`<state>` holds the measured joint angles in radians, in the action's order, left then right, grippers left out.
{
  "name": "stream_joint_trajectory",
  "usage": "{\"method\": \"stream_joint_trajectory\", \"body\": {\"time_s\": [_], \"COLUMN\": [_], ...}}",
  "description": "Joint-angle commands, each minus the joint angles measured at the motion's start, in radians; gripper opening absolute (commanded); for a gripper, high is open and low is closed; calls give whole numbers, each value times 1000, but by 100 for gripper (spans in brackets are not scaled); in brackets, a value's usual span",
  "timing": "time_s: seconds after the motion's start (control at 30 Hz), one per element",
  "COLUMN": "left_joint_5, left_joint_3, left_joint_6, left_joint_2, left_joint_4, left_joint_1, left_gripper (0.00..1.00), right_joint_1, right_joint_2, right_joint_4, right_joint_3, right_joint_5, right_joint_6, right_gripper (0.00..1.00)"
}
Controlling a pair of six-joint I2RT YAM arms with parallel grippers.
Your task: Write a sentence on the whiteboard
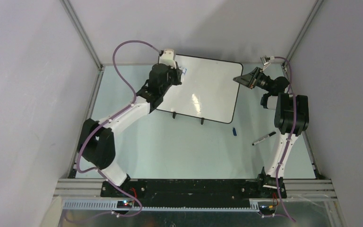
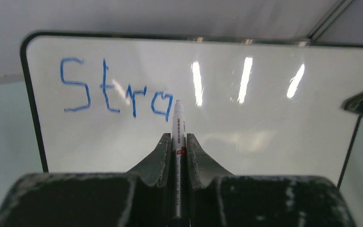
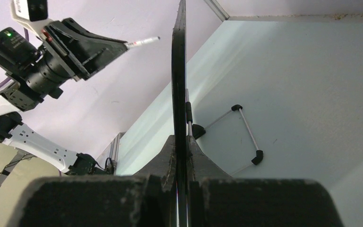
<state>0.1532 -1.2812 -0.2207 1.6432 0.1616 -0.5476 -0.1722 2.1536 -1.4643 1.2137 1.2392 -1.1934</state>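
The left arm (image 1: 123,116) is reaching forward, its left gripper (image 2: 178,138) clenching a marker (image 2: 178,124) that is pointing straight out between the fingers (image 2: 158,156), tip a little off the whiteboard (image 2: 274,137) just after the blue sentence (image 2: 116,90), reading "Stra". The right gripper (image 3: 180,144) is pinching the board's right edge toward the far side of the table (image 1: 170,146).

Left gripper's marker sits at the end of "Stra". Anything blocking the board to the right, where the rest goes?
Nothing visible. The whiteboard right of the sentence is bare, just glare streaks. The left gripper holds the marker at the last letter; the right gripper clamps the right edge, off the writing line.
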Motion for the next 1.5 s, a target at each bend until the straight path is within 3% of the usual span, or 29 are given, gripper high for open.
{"method": "stream_joint_trajectory", "body": {"time_s": [0.0,0.27,0.67,0.9,1.47], "left_joint_5": [11,45,9,73,100], "left_joint_3": [-34,-125,186,262,256], "left_joint_6": [-19,5,11,31,-33], "left_joint_2": [-53,-24,-197,-262,-226], "left_joint_4": [117,97,229,280,275], "left_joint_1": [-2,-3,-2,-2,-3], "left_gripper": [0,0,0,0,0], "right_joint_1": [-12,-12,-3,-4,-9], "right_joint_2": [-67,-67,-70,-72,-73], "right_joint_4": [-41,-42,-42,-43,-42], "right_joint_3": [6,7,6,7,6], "right_joint_5": [2,-1,-3,-2,-7], "right_joint_6": [-21,-20,-20,-23,-31], "right_gripper": [0,0,0,0,0]}}
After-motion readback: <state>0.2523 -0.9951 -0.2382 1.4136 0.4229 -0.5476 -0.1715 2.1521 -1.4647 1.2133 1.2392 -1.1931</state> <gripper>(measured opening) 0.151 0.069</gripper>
